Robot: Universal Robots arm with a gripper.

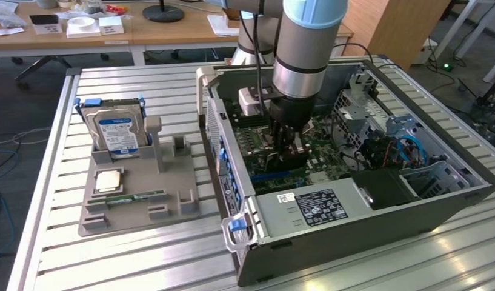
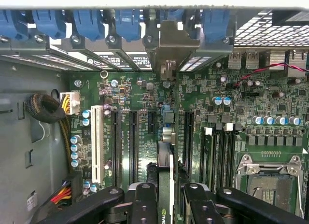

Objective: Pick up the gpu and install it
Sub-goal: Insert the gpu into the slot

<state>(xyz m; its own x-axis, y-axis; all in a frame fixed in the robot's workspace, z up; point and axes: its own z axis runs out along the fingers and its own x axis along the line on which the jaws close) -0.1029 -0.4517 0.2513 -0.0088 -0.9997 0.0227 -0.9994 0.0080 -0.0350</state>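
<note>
1. Jaws: we found the gripper (image 2: 166,207) clamped on the gpu (image 2: 165,173), with one of its black fingers (image 2: 143,204) against each flat face of the card.
2. Held item: the gpu stood on edge between the jaws, its thin side toward the wrist camera. Its long axis ran straight out from the jaws to the pale bracket (image 2: 170,48) at its far end.
3. Beneath the jaws: the motherboard (image 2: 140,91), with long black slots (image 2: 133,142) lying parallel to the card's axis on either side of it. We judged the card to be in line with the slots, but we could not tell which slot it stood over.
4. Beyond the bracket: a row of blue latches (image 2: 89,23) along the case wall, just beside the bracket's end.
5. To one side of the jaws: the processor socket (image 2: 270,183), near but apart.
6. Around the jaws: the open case (image 1: 344,236), with the arm (image 1: 308,54) reaching down inside it.
7. Well apart from the jaws, outside the case toward the exterior view's left: a grey holder (image 1: 134,218) bearing a hard drive (image 1: 118,130) and a memory stick (image 1: 138,196).
</note>
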